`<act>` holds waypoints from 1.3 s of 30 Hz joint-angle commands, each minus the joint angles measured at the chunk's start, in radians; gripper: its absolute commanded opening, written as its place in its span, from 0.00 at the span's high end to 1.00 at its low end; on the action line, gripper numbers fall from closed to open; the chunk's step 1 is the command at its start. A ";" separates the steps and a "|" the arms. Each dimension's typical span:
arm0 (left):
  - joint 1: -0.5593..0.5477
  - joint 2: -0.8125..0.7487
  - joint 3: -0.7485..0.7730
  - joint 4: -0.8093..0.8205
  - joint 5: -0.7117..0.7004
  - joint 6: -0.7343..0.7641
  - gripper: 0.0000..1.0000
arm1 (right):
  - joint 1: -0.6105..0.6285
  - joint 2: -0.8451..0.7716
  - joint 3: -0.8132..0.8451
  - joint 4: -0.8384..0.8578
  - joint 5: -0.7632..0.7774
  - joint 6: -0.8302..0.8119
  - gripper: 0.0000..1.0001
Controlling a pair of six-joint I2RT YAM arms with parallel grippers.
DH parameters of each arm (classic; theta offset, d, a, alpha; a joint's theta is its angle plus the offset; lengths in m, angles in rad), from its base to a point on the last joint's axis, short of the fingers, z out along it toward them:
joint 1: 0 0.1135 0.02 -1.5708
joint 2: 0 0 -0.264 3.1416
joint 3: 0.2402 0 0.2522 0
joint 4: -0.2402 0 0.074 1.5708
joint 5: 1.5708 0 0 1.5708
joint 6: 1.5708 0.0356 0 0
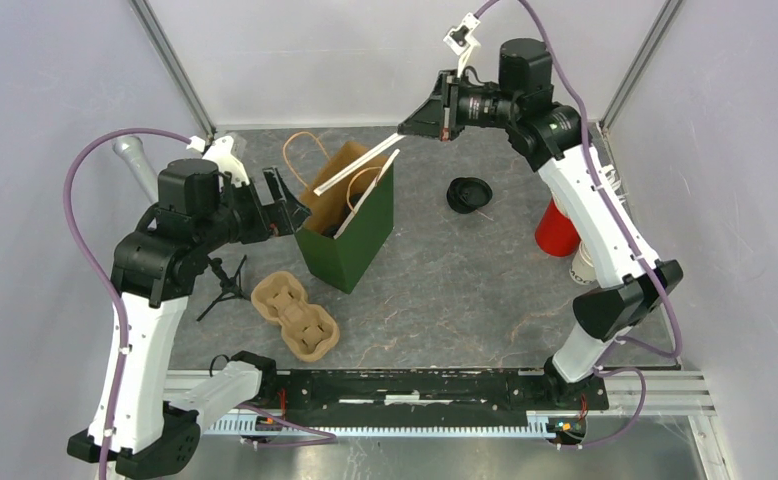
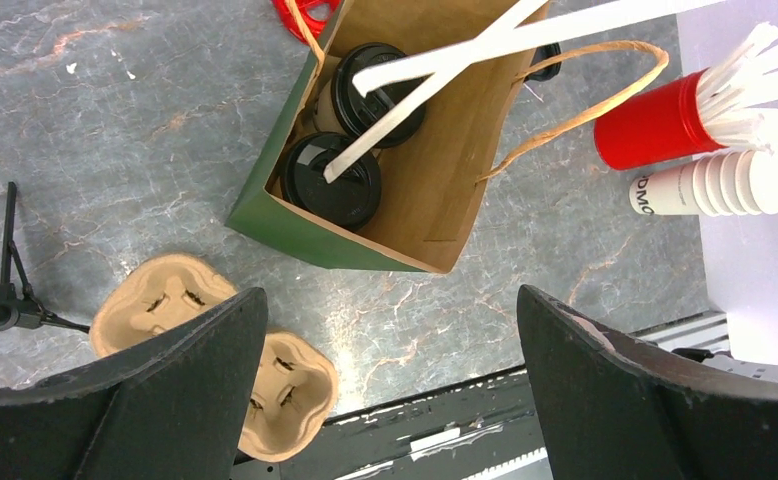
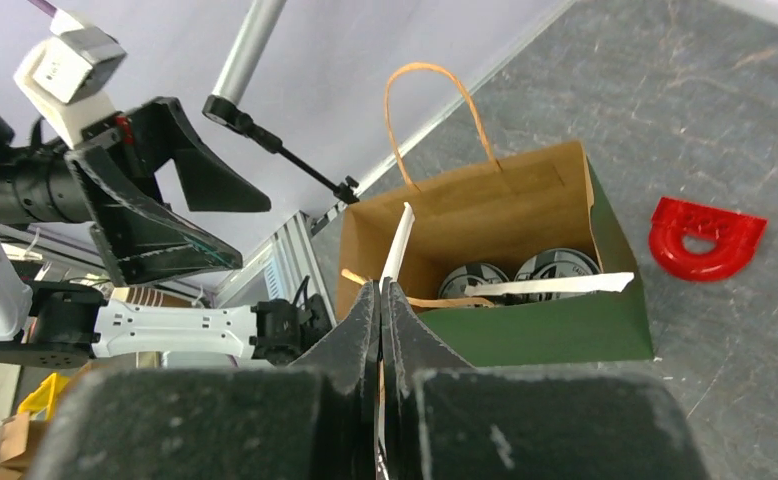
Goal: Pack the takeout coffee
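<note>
Coffee cups [image 2: 315, 192] stand inside bag [image 2: 295, 225], below right gripper [image 3: 380, 292] pinching stick [image 3: 398, 240].

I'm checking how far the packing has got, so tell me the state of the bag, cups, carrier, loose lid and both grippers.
green bag: upright, open at the top.
coffee cups: both lidded, standing inside the bag.
cup carrier: empty, on the table.
loose black lid: on the table, on no cup.
left gripper: open, empty.
right gripper: shut on a white stick that reaches over the bag.
</note>
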 commanded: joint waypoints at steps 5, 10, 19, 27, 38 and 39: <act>-0.001 -0.010 0.047 -0.014 -0.036 0.009 0.00 | 0.012 0.051 0.010 -0.068 -0.061 -0.091 1.00; -0.001 -0.014 0.039 -0.012 -0.038 0.004 0.00 | 0.034 0.116 0.015 -0.034 -0.076 -0.088 1.00; -0.001 -0.018 0.043 -0.018 -0.042 0.006 0.00 | 0.059 0.220 0.037 0.020 -0.068 -0.055 0.95; -0.001 -0.020 0.046 -0.029 -0.053 0.014 0.00 | 0.057 0.232 0.064 0.051 -0.020 -0.032 0.64; -0.001 0.004 0.079 -0.027 -0.058 0.031 0.00 | -0.002 0.129 0.059 0.120 0.051 0.027 0.55; -0.001 0.008 0.093 -0.027 -0.057 0.036 0.00 | -0.005 0.114 0.058 0.112 0.068 0.021 0.54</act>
